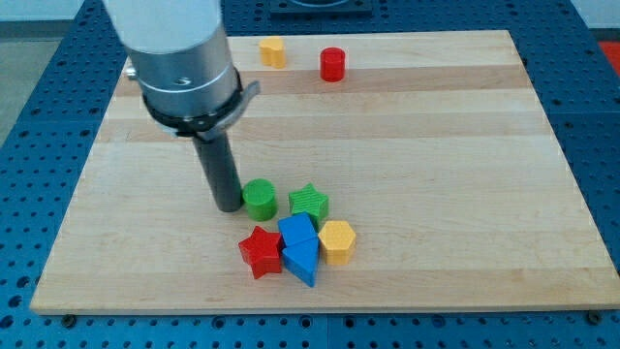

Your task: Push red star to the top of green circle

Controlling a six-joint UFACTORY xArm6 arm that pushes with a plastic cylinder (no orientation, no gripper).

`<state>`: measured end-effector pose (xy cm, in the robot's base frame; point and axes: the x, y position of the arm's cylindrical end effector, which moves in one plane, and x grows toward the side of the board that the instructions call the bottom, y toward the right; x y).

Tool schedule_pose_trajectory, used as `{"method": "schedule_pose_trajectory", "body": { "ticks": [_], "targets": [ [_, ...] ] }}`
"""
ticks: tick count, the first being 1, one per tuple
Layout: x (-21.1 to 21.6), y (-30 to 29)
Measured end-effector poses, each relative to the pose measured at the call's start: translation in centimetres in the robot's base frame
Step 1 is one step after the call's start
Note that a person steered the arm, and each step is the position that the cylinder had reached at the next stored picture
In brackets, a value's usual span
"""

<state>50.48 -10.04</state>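
Observation:
The red star (260,252) lies near the view's bottom, left of centre, touching the blue blocks on its right. The green circle (259,199) stands just above it, with a small gap between them. My tip (229,206) rests on the board right at the green circle's left side, touching or nearly touching it, and up and to the left of the red star.
A green star (309,203) sits right of the green circle. Two blue blocks (299,248) and a yellow hexagon (337,241) cluster right of the red star. A yellow heart (273,51) and a red cylinder (333,64) stand near the view's top. The wooden board (465,155) has edges all round.

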Motion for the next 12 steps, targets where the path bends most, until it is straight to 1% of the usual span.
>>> {"method": "schedule_pose_trajectory", "body": {
  "ticks": [3,4,5,6,7,8,9,10,11,12],
  "targets": [
    [0.4,1.8],
    [0.4,1.3],
    [0.4,-0.9],
    [0.8,-5.5],
    [2.6,-10.5],
    [4.9,-10.2],
    [7.7,-8.4],
    [8.7,-4.8],
    [8.8,-2.1],
    [10.6,-1.8]
  ]
}}
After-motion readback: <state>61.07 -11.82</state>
